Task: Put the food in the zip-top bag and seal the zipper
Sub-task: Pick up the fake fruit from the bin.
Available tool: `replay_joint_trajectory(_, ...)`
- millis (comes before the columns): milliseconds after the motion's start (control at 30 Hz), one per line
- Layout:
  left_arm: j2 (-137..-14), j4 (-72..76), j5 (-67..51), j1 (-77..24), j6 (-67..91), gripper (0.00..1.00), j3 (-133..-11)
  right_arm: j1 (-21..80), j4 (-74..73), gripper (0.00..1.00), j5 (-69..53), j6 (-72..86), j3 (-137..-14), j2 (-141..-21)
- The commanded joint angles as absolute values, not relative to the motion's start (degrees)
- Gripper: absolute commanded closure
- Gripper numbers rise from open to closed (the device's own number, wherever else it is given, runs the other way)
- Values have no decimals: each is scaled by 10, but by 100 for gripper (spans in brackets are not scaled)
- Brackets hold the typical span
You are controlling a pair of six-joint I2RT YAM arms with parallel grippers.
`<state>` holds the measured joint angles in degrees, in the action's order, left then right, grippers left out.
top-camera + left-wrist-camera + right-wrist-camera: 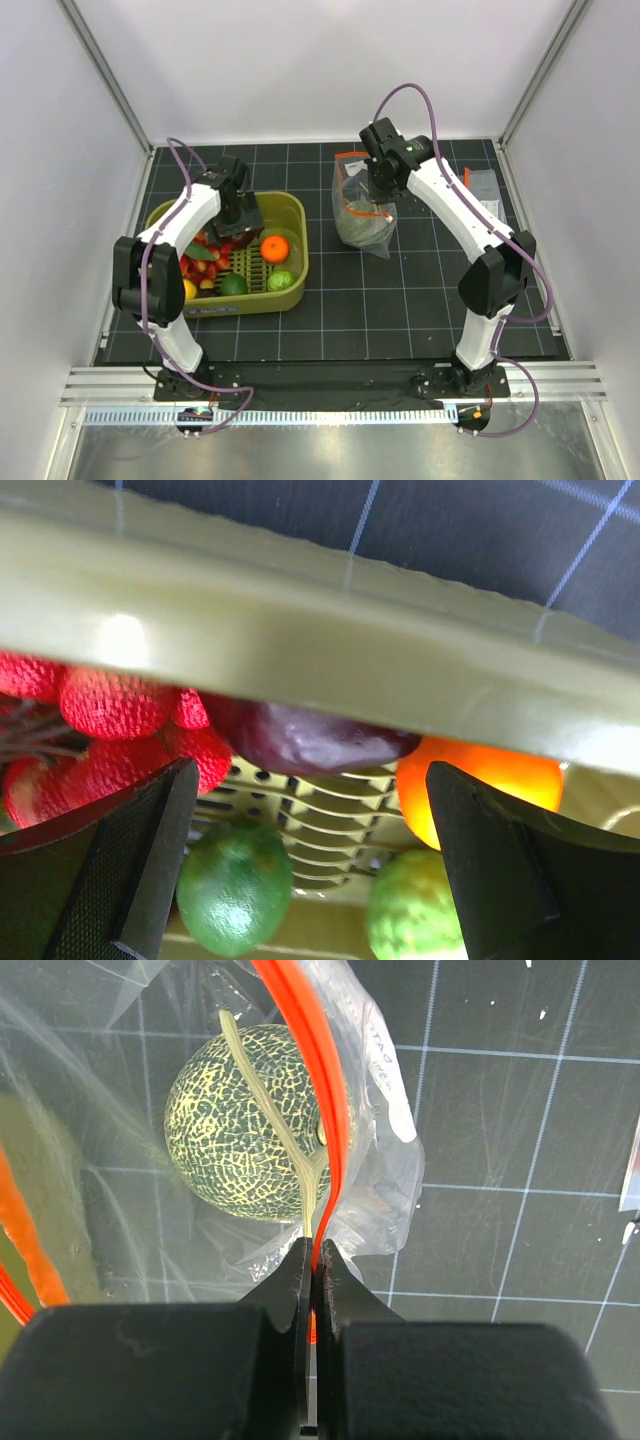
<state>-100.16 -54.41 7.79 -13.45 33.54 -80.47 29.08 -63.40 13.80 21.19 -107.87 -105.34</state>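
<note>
The clear zip-top bag stands at the back centre with a pale-green mottled melon inside it. My right gripper is shut on the orange-red zipper at the bag's mouth and holds it up. My left gripper hangs open inside the olive basket. Between and beyond its fingers lie a dark red-purple piece, an orange, a green lime, a lighter green fruit and red berries. Nothing sits between the jaws.
The basket wall fills the upper part of the left wrist view. A small clear packet lies at the back right of the black grid mat. White enclosure walls stand on three sides, and an aluminium rail runs along the near edge.
</note>
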Motion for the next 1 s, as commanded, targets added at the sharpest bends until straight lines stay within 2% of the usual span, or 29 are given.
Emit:
replay_joint_trajectory(0, -1024, -529, 118, -129, 316, 0, -807, 290, -616, 99, 123, 215, -1089, -1026)
replay_joint_trajectory(133, -1003, -475, 134, -129, 316, 8, -782, 291, -593, 99, 116, 216, -1059, -1008)
replay_joint_trajectory(300, -943, -354, 142, -130, 309, 0, -688, 290, -575, 99, 99, 217, -1018, -993)
replay_joint_trajectory(700, -929, -191, 141, -129, 261, 0, -650, 291, -541, 99, 92, 210, -1024, -984)
replay_joint_trajectory(733, -938, -183, 134, -130, 259, 2, -650, 290, -539, 99, 91, 212, -1021, -984)
replay_joint_trajectory(833, -952, -179, 100, -130, 250, 18, -657, 290, -545, 99, 91, 210, -1026, -990)
replay_joint_trajectory(867, -952, -180, 90, -129, 247, 29, -658, 290, -548, 99, 94, 210, -1033, -992)
replay_joint_trajectory(967, -931, -183, 70, -130, 246, 48, -660, 289, -552, 99, 91, 211, -1048, -1000)
